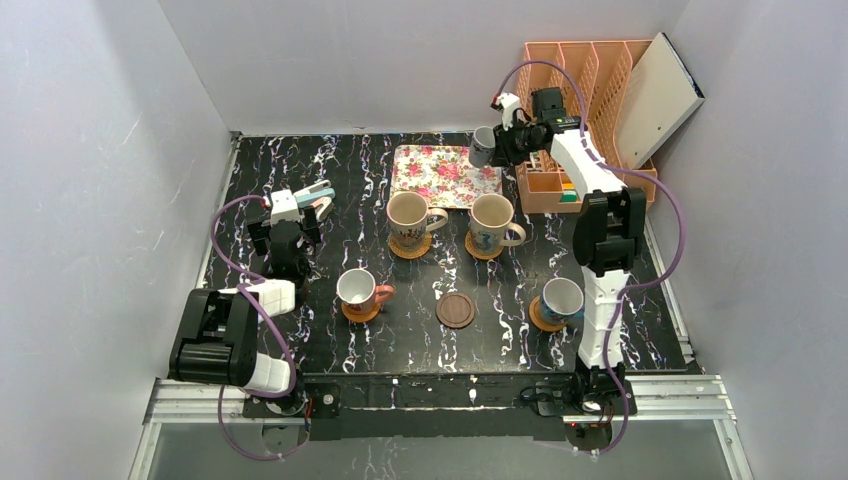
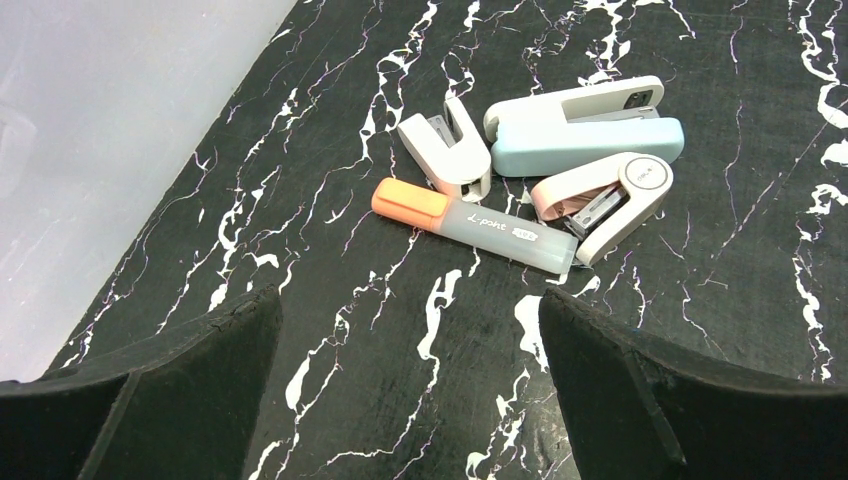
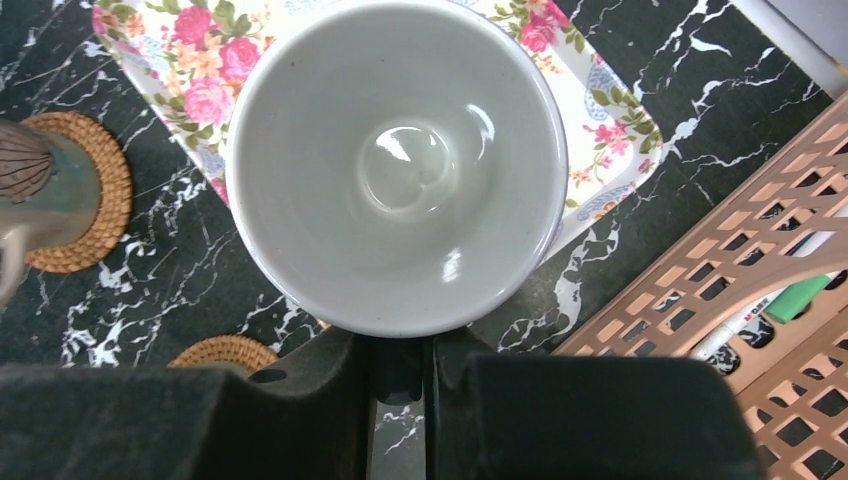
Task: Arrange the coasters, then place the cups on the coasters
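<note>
Right wrist shows the small cup (image 3: 400,170) gripped by the right pincer (image 3: 400,360).

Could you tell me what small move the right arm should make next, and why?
Probably carry the small cup from over the floral tray toward the dark wood coaster near the table's front. The right gripper is shut on that cup, the other four cups each sit on a coaster, and this coaster alone is bare.
</note>
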